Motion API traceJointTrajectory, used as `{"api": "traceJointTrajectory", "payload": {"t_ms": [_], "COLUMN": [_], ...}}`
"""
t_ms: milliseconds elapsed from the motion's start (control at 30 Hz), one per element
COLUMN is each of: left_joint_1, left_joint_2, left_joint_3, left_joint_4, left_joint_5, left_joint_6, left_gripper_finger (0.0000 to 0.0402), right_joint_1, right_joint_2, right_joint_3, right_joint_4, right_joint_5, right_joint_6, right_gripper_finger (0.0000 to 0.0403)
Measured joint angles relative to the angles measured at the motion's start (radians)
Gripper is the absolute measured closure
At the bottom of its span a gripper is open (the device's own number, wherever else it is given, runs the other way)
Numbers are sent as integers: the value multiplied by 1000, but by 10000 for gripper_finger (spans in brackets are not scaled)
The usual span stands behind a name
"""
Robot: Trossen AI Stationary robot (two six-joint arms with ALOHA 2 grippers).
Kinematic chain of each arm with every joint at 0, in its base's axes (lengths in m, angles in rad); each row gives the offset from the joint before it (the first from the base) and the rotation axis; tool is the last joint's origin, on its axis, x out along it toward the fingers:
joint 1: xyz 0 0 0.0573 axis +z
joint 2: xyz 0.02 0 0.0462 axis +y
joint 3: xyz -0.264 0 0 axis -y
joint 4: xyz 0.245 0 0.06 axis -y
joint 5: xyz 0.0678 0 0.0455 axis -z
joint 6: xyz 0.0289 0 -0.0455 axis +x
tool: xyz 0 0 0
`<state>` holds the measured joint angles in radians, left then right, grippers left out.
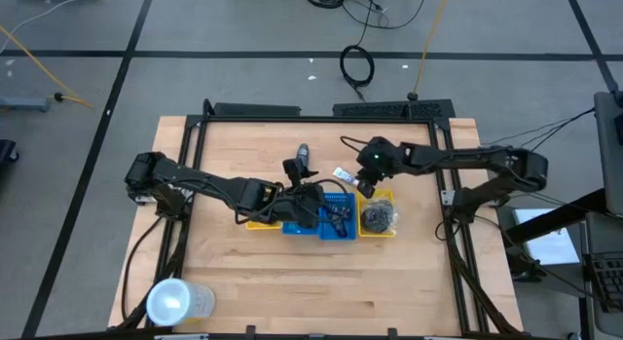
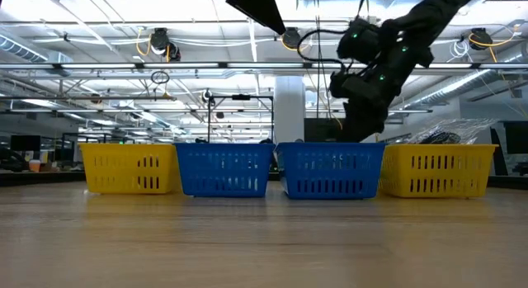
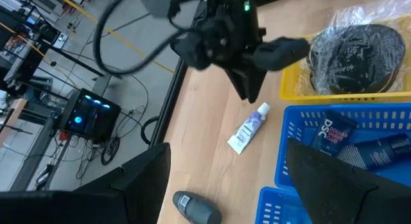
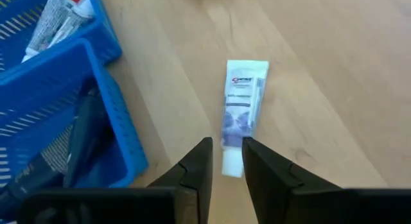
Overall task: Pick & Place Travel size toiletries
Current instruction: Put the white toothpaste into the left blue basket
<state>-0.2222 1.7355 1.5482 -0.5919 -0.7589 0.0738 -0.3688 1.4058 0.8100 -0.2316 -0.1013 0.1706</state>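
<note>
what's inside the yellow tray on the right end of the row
A dark round mesh puff in clear wrapping fills the yellow tray; the left wrist view shows it too. Anything lying beneath the puff is covered, so I cannot tell.

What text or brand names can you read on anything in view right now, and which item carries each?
"Crest": on the white toothpaste tube lying on the table; the smaller lines under it are too blurred to read.
"DOLLAR": on the dark pack in the blue tray; the words below it are too small to read.
Grey bottle: label unreadable.
</note>
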Motion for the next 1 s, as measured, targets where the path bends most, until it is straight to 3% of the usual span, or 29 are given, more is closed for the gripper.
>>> {"api": "traceJointTrajectory", "payload": {"t_ms": [367,1000], "left_joint_1": [0,0], "left_joint_2": [0,0], "left_joint_3": [0,0], "left_joint_4": [-1,-8], "left_joint_5": [3,8], "left_joint_6": [6,6], "left_gripper_finger": [101,101], "right_joint_1": [-38,-37], "right_joint_2": [192,218], "right_joint_3": [133,164], "right_joint_4": [-135,-183], "right_joint_5": [-36,-58], "right_joint_6": [-4,-33], "right_gripper_finger": [318,305]}}
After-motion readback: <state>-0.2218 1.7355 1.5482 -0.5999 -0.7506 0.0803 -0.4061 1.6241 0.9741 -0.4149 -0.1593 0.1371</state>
